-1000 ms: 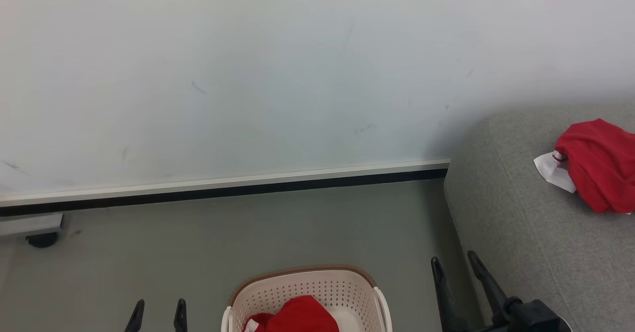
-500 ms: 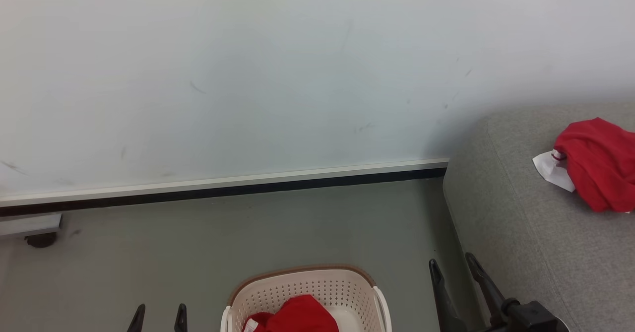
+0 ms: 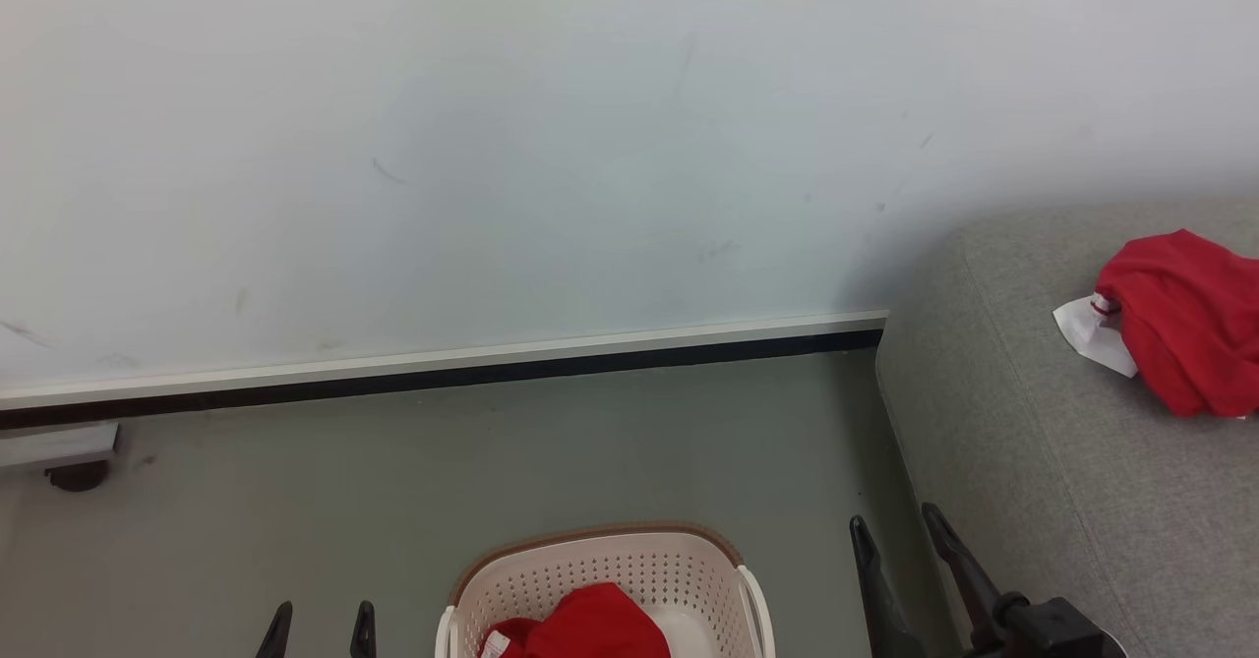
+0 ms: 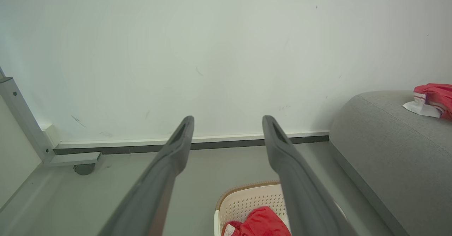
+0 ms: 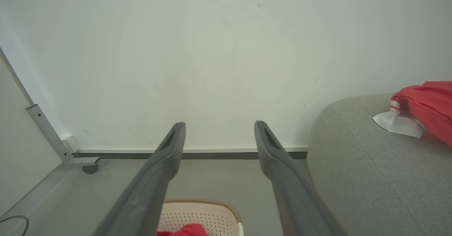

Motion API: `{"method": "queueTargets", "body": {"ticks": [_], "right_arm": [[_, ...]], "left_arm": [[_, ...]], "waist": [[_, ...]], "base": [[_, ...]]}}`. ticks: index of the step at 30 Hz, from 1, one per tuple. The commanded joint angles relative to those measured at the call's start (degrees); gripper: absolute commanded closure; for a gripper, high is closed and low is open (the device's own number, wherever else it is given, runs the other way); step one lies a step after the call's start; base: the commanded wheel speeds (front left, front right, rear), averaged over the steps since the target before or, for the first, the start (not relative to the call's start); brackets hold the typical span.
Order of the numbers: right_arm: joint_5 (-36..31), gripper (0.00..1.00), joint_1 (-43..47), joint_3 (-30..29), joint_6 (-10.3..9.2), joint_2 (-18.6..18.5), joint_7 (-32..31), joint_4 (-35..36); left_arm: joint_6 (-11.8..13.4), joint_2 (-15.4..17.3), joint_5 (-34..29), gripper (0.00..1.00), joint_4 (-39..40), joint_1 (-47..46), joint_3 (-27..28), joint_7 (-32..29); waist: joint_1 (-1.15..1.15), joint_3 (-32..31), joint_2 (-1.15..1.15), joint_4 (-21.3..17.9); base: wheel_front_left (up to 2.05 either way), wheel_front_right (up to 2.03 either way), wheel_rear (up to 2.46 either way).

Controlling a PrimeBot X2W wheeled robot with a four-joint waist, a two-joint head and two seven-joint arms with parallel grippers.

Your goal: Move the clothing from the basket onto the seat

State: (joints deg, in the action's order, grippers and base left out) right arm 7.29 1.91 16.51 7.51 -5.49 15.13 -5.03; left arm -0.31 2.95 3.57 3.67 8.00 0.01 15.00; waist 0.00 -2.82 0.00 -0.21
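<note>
One red garment (image 3: 590, 627) lies bunched inside the basket (image 3: 629, 571), toward its left wall, with a bit of white trim showing at the garment's left end. The basket stands on the grey floor (image 3: 393, 501), near the left side of the seat (image 3: 1033, 461) and well short of the white wall (image 3: 492, 147). A second red garment (image 3: 1185, 319) lies crumpled on top of the seat, near its back edge and well in from its left edge, with a white tag (image 3: 1087, 333) sticking out flat on the cushion to its left. The left gripper (image 3: 324, 611) hangs over the floor just left of the basket, fingers spread wide with nothing between them. The right gripper (image 3: 894, 518) is between the basket and the seat's left side, fingers likewise wide apart and empty.
</note>
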Motion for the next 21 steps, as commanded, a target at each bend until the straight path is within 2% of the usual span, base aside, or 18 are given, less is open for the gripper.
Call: {"method": "queueTargets", "body": {"ticks": [1, 6, 11, 15, 21], "right_arm": [[0.4, 0.00, 0.2, 0.1, -0.04, -0.2, 0.0, -0.1], [0.4, 0.00, 0.2, -0.1, -0.04, -0.2, 0.0, 0.1], [0.4, 0.00, -1.4, 0.0, -0.04, -0.2, 0.0, 0.2], [0.2, 0.00, -3.2, 0.1, -0.03, -0.5, 0.0, 1.0], [0.0, 0.00, -7.4, 0.1, -0.04, -0.9, 0.0, 3.3]], "left_arm": [[0.3, -0.1, 0.0, 0.00, 0.0, 0.5, 0.0, 0.2], [-0.1, -0.1, 0.4, 0.00, -0.5, 0.1, -0.8, 0.2], [-3.8, 0.0, 1.0, 0.00, -3.3, -2.0, -2.7, 0.2], [-5.8, 0.4, 0.2, 0.00, -7.0, -5.0, -4.6, 0.2], [-6.9, 0.5, 0.2, 0.00, -12.1, -11.3, -8.7, 0.2]], "waist": [[0.00, 0.0, 0.00, 0.0], [0.00, 0.3, 0.00, 0.0], [0.00, 1.8, 0.00, -0.2], [0.00, 3.5, 0.00, -0.7], [0.00, 9.2, 0.00, -2.0]], "base": [[0.00, 0.00, 0.00], [0.00, 0.00, 0.00], [0.00, 0.00, 0.00], [0.00, 0.00, 0.00], [0.00, 0.00, 0.00]]}}
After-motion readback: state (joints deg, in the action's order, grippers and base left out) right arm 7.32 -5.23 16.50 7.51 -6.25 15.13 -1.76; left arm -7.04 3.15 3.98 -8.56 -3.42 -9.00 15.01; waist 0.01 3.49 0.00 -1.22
